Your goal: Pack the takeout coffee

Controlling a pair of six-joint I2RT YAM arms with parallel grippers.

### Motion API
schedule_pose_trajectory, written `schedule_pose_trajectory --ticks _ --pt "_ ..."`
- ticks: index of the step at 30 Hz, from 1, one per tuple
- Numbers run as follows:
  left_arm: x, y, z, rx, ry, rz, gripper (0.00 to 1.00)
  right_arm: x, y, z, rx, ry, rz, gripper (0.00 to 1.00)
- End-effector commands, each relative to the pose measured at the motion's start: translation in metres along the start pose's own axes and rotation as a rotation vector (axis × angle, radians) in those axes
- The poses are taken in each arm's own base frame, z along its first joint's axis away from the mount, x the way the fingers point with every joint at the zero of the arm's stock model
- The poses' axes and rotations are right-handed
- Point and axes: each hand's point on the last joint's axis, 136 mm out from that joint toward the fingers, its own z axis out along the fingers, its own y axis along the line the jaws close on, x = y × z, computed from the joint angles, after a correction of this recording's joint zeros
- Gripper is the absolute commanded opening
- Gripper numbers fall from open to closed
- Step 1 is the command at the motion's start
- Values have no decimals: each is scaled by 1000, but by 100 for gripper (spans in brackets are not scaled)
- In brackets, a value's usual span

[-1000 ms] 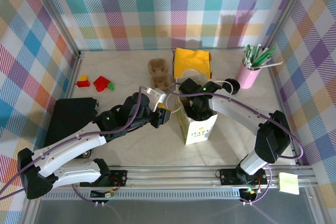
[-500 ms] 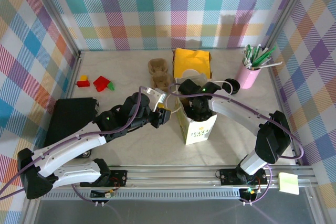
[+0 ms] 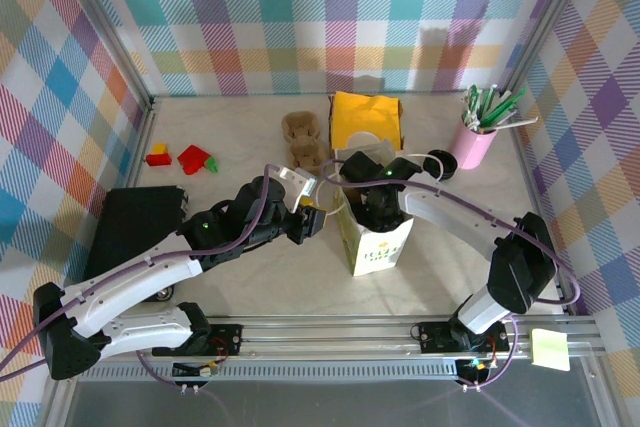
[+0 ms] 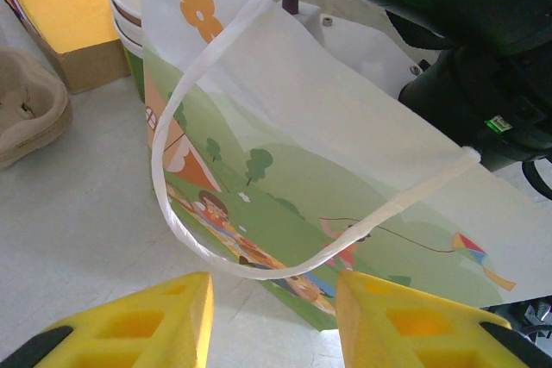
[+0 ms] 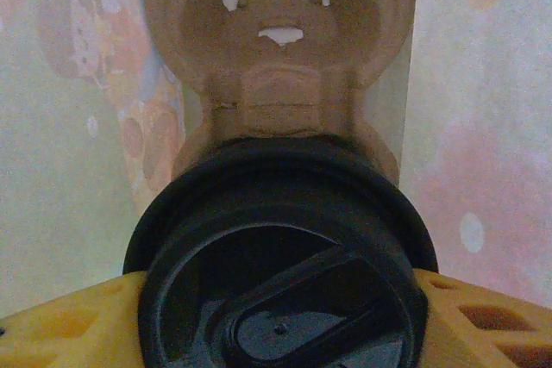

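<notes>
The takeout coffee [image 5: 280,239], black lid at lower centre, is clasped by the right gripper [image 5: 276,321] inside the paper bag [image 3: 380,242], over the pulp cup tray [image 5: 285,66] — released off a well, it could tip. The left gripper [image 4: 272,303] stands half-open and empty at the bag's side — nothing steadies the bag.

The walls [image 3: 300,17] carry a pastel plaid of pink, teal, yellow, orange and violet; the bench [image 3: 250,287] is plain cream. The paper bag [image 4: 345,178] is white, printed with green hills and an orange flower, its twisted handle [image 4: 158,165] white. At the far side, the box [image 3: 365,112] is yellow and the pulp tray [image 3: 298,127] brown. Far right, the pen holder [image 3: 473,149] is pink, its pens [image 3: 490,105] green and white. Far left, the blocks [image 3: 183,158] are red, yellow and green. The takeout coffee [image 5: 285,282] shows a black lid. The left fingers [image 4: 138,325] and right fingers [image 5: 69,325] are yellow.
</notes>
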Motion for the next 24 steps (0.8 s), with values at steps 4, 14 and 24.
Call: schedule_pose_trajectory --ticks 4,14,24 --pt "-4 3 1 -5 -21 -15 42 14 -4 30 33 56 3 60" --pt "-4 3 1 -5 -19 -15 42 19 -4 38 31 75 4 60" --pt "-5 2 1 -2 -21 -15 42 8 -4 13 29 29 -8 64"
